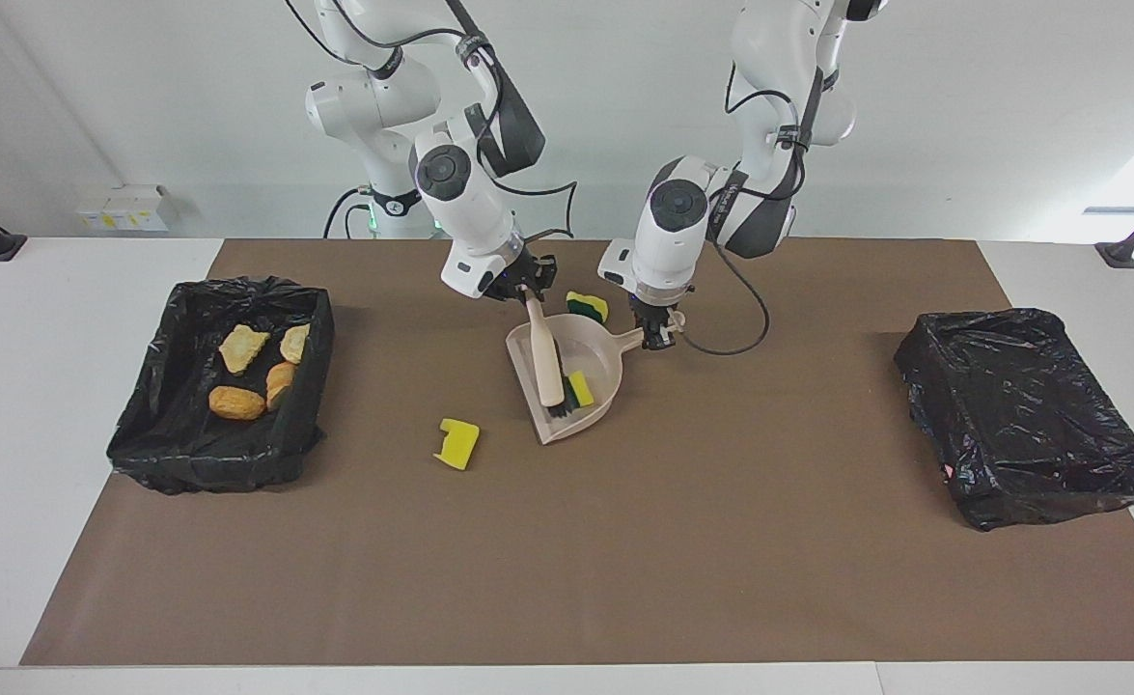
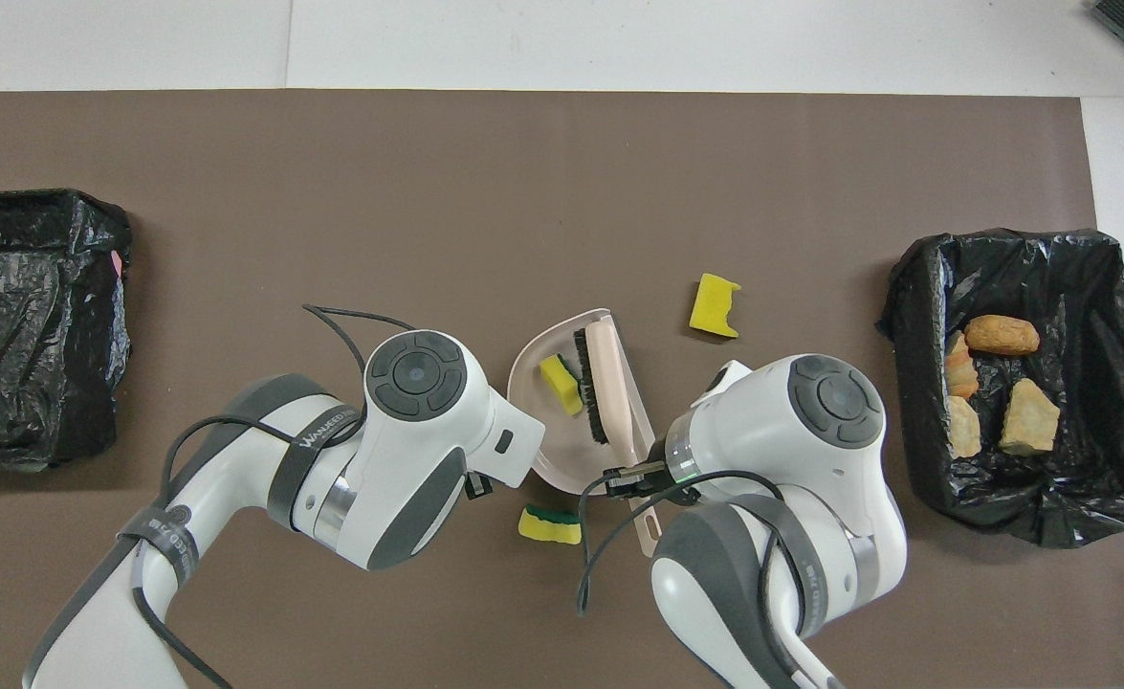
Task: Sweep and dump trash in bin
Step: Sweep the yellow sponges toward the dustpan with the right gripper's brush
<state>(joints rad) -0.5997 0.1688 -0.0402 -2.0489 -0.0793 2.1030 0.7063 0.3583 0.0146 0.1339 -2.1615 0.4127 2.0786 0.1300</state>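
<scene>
Right gripper (image 1: pixel 525 290) bends low, jaws clamped on the brush (image 1: pixel 549 367); left gripper (image 1: pixel 658 333), angled down, grips the dustpan (image 1: pixel 594 362) handle, its jaws hidden overhead

1. Both arms (image 1: pixel 460 208) (image 1: pixel 668 236) have glossy white shells with dark grey joint bands.
2. Each wrist ends in a round dark grey cap with a button ring.
3. Black cables loop loosely from each forearm to the black grippers (image 1: pixel 520 286) (image 1: pixel 658 333).
4. Grey lettering runs along a dark band near each elbow.
</scene>
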